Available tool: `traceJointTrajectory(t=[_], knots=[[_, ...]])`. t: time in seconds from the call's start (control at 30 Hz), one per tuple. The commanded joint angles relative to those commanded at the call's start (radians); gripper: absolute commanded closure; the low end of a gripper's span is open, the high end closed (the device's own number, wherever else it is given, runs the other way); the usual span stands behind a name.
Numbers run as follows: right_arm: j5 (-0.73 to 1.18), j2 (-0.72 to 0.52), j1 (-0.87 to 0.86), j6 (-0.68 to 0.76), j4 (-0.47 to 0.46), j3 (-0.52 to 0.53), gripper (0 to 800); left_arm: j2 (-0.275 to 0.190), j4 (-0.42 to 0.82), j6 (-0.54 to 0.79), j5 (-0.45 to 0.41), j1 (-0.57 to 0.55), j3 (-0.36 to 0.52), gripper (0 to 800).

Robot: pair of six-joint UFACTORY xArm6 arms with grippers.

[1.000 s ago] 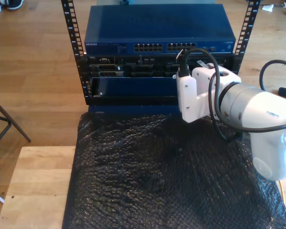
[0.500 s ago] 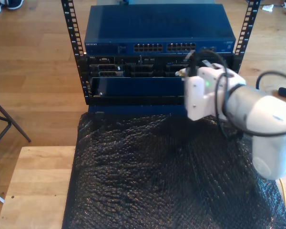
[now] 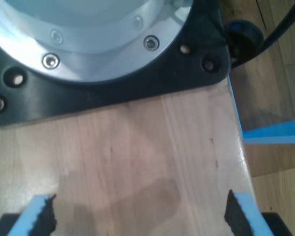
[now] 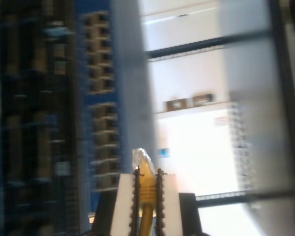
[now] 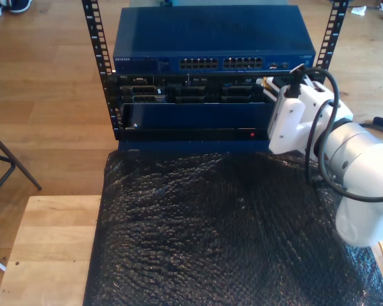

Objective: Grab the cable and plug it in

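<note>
Your second gripper [image 4: 146,196] has the cable [image 4: 146,209] pinched between its two fingers [image 4: 125,201], clamped tight on the yellow boot; the clear plug [image 4: 140,158] pokes out just past the tips, near the blue switch [image 4: 101,73] face but not touching any port, though the wrist view is blurry so don't trust it too far. In the exterior view that arm [image 5: 351,172] sits at the view's right, by the rack's [image 5: 96,38] right post; there's open room over the black bubble wrap [image 5: 210,236] below it. You've got two blocks of ports on the switch, count per block too small to tell. Your first gripper [image 3: 140,216] hangs over bare wooden bench [image 3: 137,147], fingers spread wide, nothing between them, bench edge close by.
</note>
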Motion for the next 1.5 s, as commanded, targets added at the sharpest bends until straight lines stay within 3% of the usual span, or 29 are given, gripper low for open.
traceJointTrajectory(t=[0.3, 0.53, 1.0, 1.27, 1.5], knots=[[-0.009, 0.052, 0.041, -0.055, 0.084, -0.005, 800, -0.002, 0.000, 0.000, 0.000, 0.000, 0.000, 0], [-0.109, 0.189, 0.089, -0.269, 0.279, -0.072, 800, -0.002, 0.000, 0.000, 0.000, 0.000, 0.000, 0], [-0.186, 0.394, 0.226, -0.428, 0.671, -0.276, 800, -0.002, 0.000, 0.000, 0.000, 0.000, 0.000, 0], [-0.229, 0.485, 0.276, -0.486, 0.783, -0.396, 800, -0.002, 0.000, 0.000, 0.000, 0.000, 0.000, 0], [-0.282, 0.531, 0.316, -0.505, 0.844, -0.433, 800, -0.002, 0.000, 0.000, 0.000, 0.000, 0.000, 0]])
